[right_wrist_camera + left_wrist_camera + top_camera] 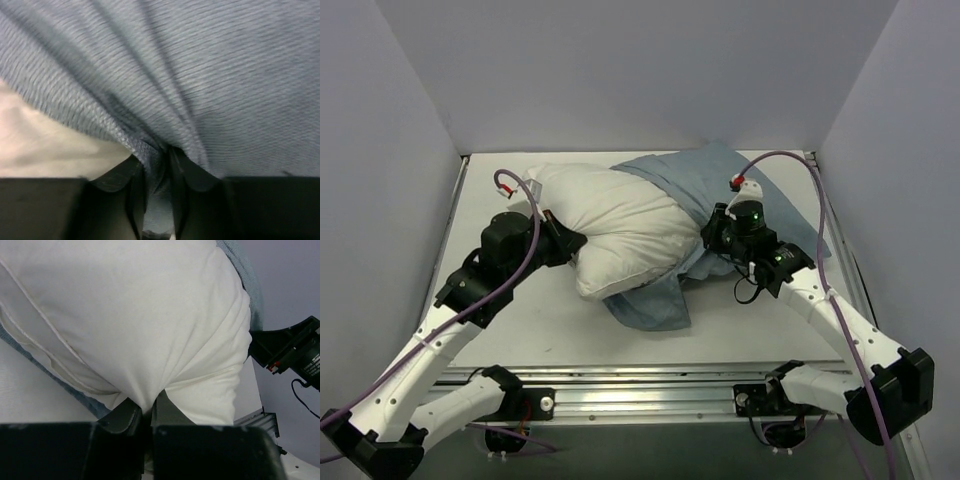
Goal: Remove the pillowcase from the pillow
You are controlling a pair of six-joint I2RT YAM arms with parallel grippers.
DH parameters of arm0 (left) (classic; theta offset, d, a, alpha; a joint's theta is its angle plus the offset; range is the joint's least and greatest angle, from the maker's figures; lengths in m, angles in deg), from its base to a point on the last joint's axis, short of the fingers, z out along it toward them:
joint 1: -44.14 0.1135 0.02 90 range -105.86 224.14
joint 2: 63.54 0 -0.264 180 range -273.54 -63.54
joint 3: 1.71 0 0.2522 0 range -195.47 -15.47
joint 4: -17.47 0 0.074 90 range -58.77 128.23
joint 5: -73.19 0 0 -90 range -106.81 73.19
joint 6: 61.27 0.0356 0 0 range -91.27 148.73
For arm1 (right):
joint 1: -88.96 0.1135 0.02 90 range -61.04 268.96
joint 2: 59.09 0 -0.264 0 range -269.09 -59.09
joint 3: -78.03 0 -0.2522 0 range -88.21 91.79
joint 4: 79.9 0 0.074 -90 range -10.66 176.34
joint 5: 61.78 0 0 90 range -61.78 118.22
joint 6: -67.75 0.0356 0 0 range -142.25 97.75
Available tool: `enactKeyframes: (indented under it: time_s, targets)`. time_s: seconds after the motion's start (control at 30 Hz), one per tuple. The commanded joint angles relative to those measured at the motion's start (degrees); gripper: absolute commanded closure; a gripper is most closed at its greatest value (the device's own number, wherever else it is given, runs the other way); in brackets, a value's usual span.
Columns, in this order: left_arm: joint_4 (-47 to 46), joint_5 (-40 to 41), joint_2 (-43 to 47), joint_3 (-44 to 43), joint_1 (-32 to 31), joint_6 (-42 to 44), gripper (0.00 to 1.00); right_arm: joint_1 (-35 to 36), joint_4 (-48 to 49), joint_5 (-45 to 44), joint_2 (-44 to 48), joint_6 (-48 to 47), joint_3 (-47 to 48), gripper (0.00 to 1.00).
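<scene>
Across the middle of the white table (520, 325), seen from above, the pillow (620, 225) lies plump and mostly bare; the pillowcase (692, 170) is bunched around its right end, light blue-grey face up, one part spread toward the back right corner and another flap poking out from under the pillow's near edge. The left gripper (580, 246) reaches in from the left and meets the pillow's left end; the right gripper (706, 240) reaches in from the right and is buried in the blue-grey folds just beside the pillow's right end; from this height the fingers of neither can be made out.

At the left wrist, the left gripper (146, 411) is clenched on a pinch of the pillow (140, 315), white cloth puckering into creases where the two fingers meet; a strip of the pillowcase (252, 295) shows along the upper right edge and another under the pillow at lower left; the black body of the right arm (292, 350) stands at the far right.

At the right wrist, the right gripper (156, 162) is clamped on a gathered fold of the pillowcase (200, 75), which fills nearly the whole view with ribbed blue-grey weave; a pale blurred patch at lower left may be pillow or table; I cannot tell which.
</scene>
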Motion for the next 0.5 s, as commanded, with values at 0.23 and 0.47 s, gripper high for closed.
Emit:
enactKeyframes:
  time_s: [0.23, 0.47]
  targets:
    - [-18.5, 9.2, -10.0, -14.0, -7.0, 3.0, 0.98, 10.8, 1.4, 4.8, 8.6, -2.0, -1.5, 0.24]
    - [-20.2, 13.0, -14.0, -18.8, -8.6, 5.4, 0.98, 10.9, -6.5, 8.1, 16.8, -0.1, -3.9, 0.18]
